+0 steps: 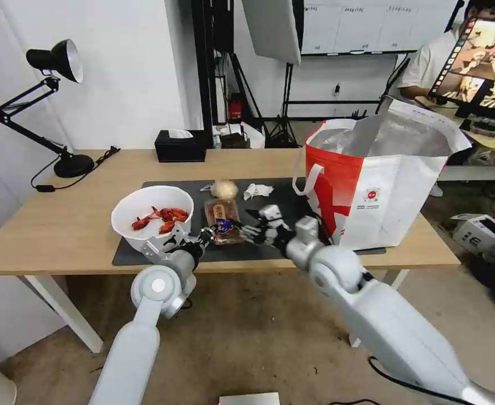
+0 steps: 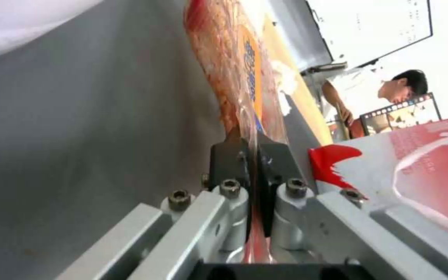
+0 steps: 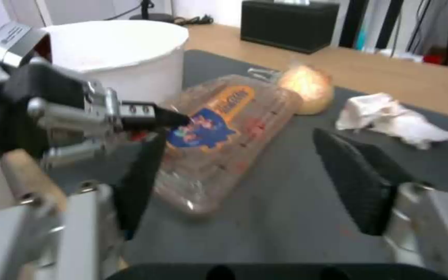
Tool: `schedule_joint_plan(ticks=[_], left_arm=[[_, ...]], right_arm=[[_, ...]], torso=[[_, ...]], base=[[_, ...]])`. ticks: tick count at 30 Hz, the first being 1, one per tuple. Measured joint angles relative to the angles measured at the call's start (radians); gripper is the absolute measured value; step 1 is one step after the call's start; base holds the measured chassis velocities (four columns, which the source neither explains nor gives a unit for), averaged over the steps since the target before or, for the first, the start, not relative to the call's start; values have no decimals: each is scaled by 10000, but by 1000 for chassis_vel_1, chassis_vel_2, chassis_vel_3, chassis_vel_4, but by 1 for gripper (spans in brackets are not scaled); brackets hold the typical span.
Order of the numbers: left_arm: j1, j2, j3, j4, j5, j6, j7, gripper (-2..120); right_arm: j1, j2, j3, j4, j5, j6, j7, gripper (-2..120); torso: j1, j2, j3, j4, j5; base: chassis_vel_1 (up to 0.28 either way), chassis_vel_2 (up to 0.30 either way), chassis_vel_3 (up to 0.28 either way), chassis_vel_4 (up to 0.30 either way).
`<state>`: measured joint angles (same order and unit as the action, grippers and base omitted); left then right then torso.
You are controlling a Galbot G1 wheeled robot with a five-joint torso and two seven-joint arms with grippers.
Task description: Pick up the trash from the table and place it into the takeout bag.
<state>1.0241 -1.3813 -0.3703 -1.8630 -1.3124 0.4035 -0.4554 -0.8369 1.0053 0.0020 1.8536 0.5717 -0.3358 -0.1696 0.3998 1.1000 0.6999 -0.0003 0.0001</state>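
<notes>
Trash sits spread across the dark mat (image 1: 315, 194) on the table (image 1: 62, 225), and we sweep from the left. First the bowl (image 1: 152, 216), white and round, red shells inside, standing on the mat's left end. Just beside it, the left gripper (image 1: 209, 233) is low over the mat, its 2 black pads (image 2: 224, 155) pinched tight on the near edge of the tray (image 1: 223, 221); the left wrist view has the clear plastic squeezed flat between them. The tray is tilted, its gripped edge off the mat, blue and orange label up, scraps showing through the lid. Behind it, toward the far edge of the mat, rests the ball (image 1: 224, 188), and a little right of that the napkin (image 1: 257, 190), crumpled, apart from both.

Next the right gripper (image 1: 251, 220), low over the mat just right of the tray, spread wide with nothing between its fingers (image 3: 358, 182); the tray's right side lies close to the left one.

Farthest right stands the bag (image 1: 382, 185), upright on the table's right end, mouth open, foil lining showing, one white strap drooping over its red panel.
</notes>
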Motion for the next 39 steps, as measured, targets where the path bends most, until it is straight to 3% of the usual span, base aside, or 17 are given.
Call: schedule_joint_plan(ticks=[7,15,28,33,36,39], left_arm=[[111,-42,-7,-252,291,-18,102,0],[271,-82,52,-617,507,-37,148,0],[414,-95,37,-962,703,-52,188,0],[432,54,32,-1057,1427,-364,700,0],[431,347,143,-1080,2570,-825,1515,0],[363,494,218,-1174,2934,-984,1829,0]], right_arm=[[-1037,-294,954,495,-365,476,-533,100],[-2946,-5,2111,985,-1141,1563,-830,100],[-5412,1150,3283,1754,-1992,2853,-215,100],[-5792,1428,3548,1907,-2222,3017,-279,100],[-5922,1599,3644,1917,-2369,3050,-419,100],[-5955,1679,3660,1916,-2429,3050,-438,100]], torso=[[0,0,0,3,1],[0,0,0,3,0],[0,1,0,2,-1],[0,1,0,2,-1],[1,0,1,4,-2],[1,0,1,3,-2]], base=[[0,0,0,0],[0,0,0,0],[0,0,0,0],[0,0,0,0],[0,0,0,0],[0,0,0,0]])
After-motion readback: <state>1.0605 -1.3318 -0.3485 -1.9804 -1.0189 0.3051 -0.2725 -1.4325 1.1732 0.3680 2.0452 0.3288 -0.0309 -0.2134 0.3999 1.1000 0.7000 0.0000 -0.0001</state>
